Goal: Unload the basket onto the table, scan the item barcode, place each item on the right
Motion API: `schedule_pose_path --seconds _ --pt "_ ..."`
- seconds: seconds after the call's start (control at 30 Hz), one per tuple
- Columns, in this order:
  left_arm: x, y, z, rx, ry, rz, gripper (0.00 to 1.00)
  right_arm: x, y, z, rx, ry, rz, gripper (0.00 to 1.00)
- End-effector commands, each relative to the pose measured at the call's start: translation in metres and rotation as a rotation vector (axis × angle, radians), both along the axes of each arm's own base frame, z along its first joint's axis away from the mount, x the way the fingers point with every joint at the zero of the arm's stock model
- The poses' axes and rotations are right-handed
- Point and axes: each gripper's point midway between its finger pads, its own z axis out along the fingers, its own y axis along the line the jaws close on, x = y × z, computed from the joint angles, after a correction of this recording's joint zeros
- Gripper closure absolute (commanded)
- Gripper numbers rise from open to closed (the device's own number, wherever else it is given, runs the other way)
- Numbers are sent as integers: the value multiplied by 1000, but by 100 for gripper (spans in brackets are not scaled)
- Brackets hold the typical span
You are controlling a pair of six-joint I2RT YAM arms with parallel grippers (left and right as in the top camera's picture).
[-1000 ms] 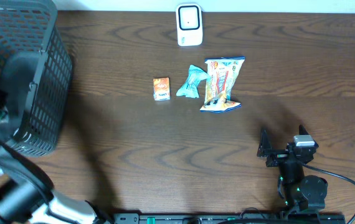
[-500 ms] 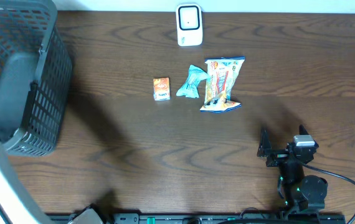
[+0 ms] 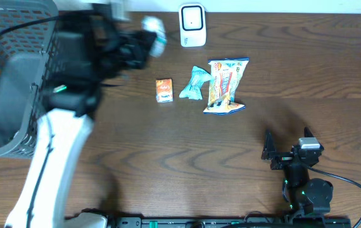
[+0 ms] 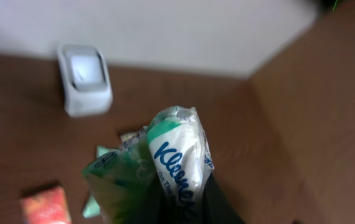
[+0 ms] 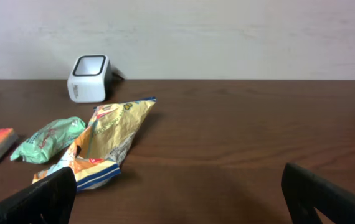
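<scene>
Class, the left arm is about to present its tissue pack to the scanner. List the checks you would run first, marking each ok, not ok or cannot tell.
1. Left pincer shut on the tissue pack: ok.
2. Scanner upright, window uncovered: ok.
3. Barcode on the pack turned toward the scanner: cannot tell.
4. Right pincer open, low and far from the scanner: ok.
5. Snack bag, green packet and orange box lie clear of the way to the scanner: ok.
</scene>
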Motion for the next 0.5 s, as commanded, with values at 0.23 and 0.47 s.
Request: schedule_pose_path --seconds 0.23,0.47 --pt "21 -84 -174 327 232 -110 92 0 -2 -1 10 6 -9 1" --pt "3 -80 -227 391 416 -116 86 0 -2 -1 10 6 -9 1"
